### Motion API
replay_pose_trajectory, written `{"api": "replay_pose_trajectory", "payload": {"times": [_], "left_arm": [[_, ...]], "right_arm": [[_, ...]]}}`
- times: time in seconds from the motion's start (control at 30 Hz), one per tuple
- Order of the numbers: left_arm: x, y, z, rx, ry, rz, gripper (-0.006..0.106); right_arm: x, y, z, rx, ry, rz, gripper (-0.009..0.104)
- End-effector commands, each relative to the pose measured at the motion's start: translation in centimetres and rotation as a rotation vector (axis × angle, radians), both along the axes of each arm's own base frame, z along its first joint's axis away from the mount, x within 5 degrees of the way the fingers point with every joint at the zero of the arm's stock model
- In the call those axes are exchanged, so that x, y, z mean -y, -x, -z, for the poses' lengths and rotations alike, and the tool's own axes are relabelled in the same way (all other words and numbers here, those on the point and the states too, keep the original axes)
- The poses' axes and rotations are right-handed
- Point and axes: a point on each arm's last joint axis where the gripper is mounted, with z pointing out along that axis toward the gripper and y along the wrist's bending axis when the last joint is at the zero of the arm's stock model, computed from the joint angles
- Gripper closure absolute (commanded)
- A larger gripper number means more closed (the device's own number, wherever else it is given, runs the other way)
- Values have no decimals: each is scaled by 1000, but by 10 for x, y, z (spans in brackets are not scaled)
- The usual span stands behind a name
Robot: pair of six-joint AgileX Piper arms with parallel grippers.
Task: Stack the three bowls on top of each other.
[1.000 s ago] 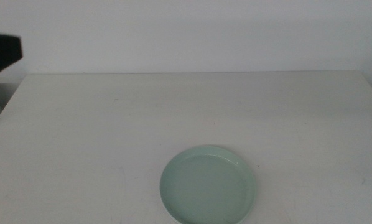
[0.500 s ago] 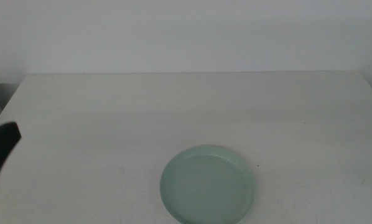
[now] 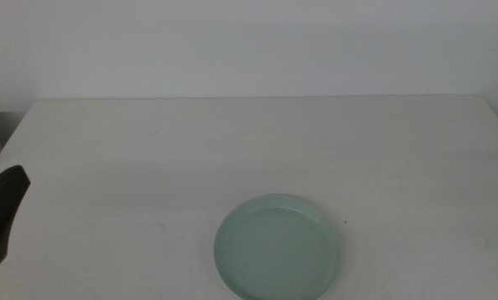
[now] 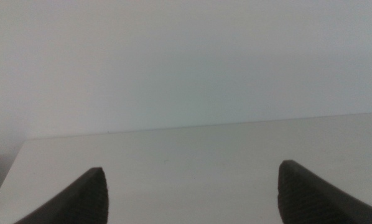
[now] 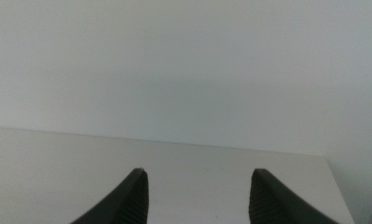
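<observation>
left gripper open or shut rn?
Open. In the left wrist view the left gripper shows its two dark jaws wide apart with only bare table between them.

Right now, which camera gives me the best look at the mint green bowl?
The middle view: the mint green bowl sits near the table's front edge, its near rim cut off. Neither wrist view shows it; both see only bare tabletop, wall and their own open jaws.

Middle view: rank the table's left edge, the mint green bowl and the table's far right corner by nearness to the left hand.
From the left hand, low at the picture's left side:
1. Table's left edge, right beside it.
2. Mint green bowl, front centre.
3. Table's far right corner, diagonally across.
The right hand is out of this view.
</observation>
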Motion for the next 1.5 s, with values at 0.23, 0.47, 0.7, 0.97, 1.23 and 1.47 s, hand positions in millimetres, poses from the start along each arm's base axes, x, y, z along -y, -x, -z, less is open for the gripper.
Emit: {"api": "replay_pose_trajectory", "payload": {"times": [0.23, 0.47, 0.7, 0.97, 1.23, 1.47], "left_arm": [[-2, 3, -9, 83, 42, -19, -3], [-4, 16, 23, 76, 41, -19, -3], [-5, 27, 69, 56, 35, -19, -3], [-4, 30, 111, -60, 1, 1, -3], [-4, 30, 112, -62, -1, 1, -3], [-4, 33, 110, -17, 5, 1, -3]], "right_arm": [[0, 0, -14, 92, 15, -4, 53], [2, 6, 7, 68, 5, 12, 53], [14, 26, 41, 107, -23, 152, 53], [15, 35, 86, 98, -32, 180, 53], [15, 32, 116, 41, -26, 181, 53], [16, 33, 118, 15, -22, 185, 53]]}}
